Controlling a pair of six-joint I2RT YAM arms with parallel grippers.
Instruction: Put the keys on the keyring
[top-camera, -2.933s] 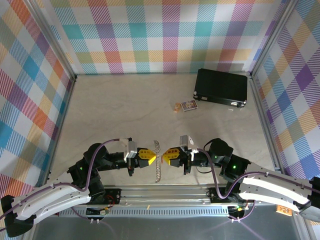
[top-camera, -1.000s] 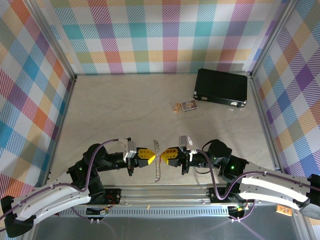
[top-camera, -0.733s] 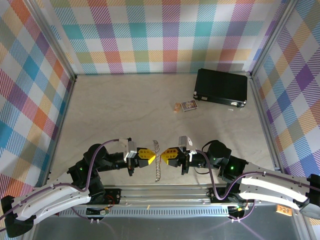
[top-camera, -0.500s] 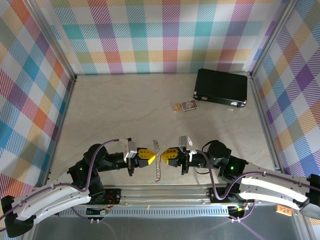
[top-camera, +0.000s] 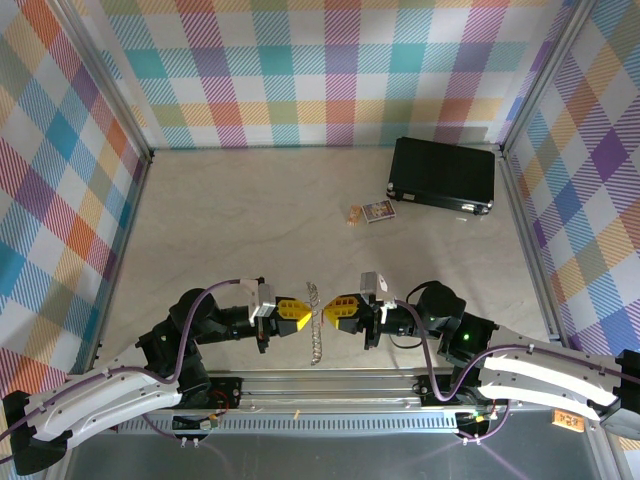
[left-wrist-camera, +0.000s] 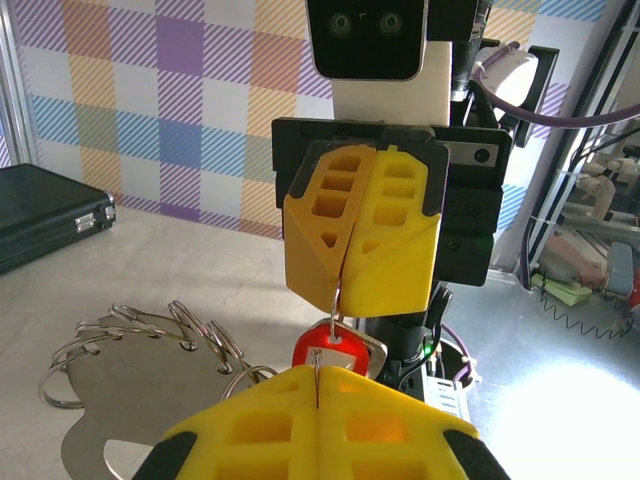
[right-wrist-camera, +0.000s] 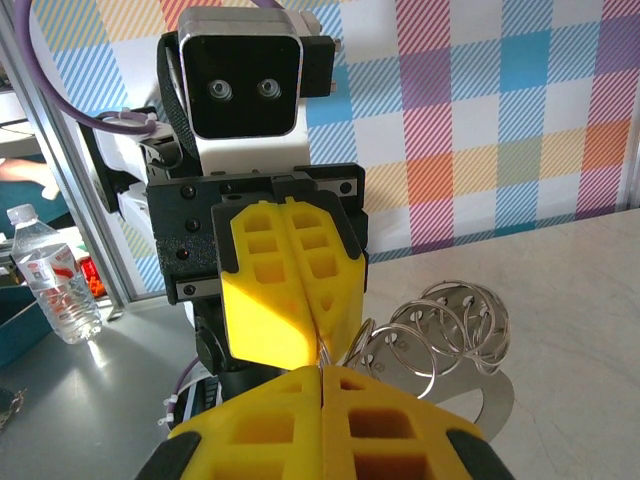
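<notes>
Near the table's front edge my left gripper (top-camera: 300, 313) and right gripper (top-camera: 332, 312) face each other with a small gap between their tips over the keyring (top-camera: 317, 342). The keyring (left-wrist-camera: 120, 400) is a flat silver plate with several wire rings (right-wrist-camera: 450, 320) along its edge. In the left wrist view the right gripper (left-wrist-camera: 341, 303) is shut on a thin ring wire that passes through the hole of the key's red head (left-wrist-camera: 330, 352). My left gripper (left-wrist-camera: 318, 372) is shut on a thin wire right in front of that head. The key's blade is hidden. In the right wrist view the left gripper (right-wrist-camera: 320, 335) is close to the right gripper (right-wrist-camera: 322, 372).
A black rectangular case (top-camera: 443, 173) lies at the back right, also seen as a dark case (left-wrist-camera: 40, 215) in the left wrist view. A small printed card (top-camera: 378, 211) lies in front of it. A water bottle (right-wrist-camera: 55, 285) stands off the table beyond the front rail.
Since 2.9 s ago my right gripper has stayed almost in place. Over the last second both grippers have barely shifted.
</notes>
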